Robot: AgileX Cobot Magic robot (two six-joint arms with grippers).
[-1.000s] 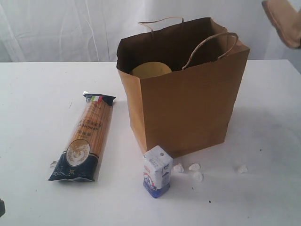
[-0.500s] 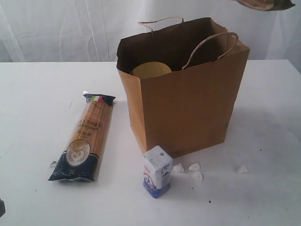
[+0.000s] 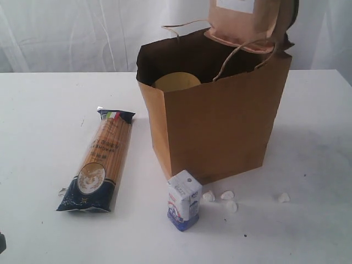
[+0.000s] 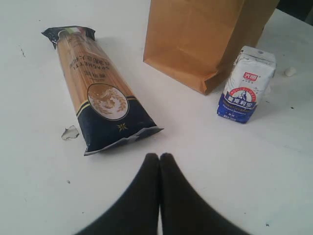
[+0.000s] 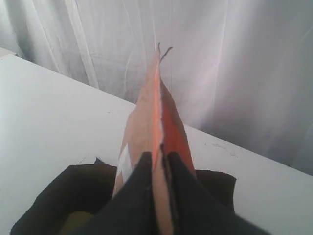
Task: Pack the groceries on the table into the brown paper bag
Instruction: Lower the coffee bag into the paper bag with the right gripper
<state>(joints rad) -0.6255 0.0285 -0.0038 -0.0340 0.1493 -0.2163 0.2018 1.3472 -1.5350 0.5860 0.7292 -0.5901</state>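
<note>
Brown kraft-paper bag (image 3: 220, 126) with twisted loop handles stands upright and open mid-table, set back from the near edge of the white tabletop (image 3: 44, 110). The right gripper (image 5: 159, 164), its black jaws pinched tight on the top seam of a brown orange-labelled pouch (image 3: 242, 22), holds it over the bag's mouth. The left gripper (image 4: 159, 159) hangs closed and empty toward the near edge, by the long spaghetti packet with dark-blue ends (image 3: 102, 162).
</note>
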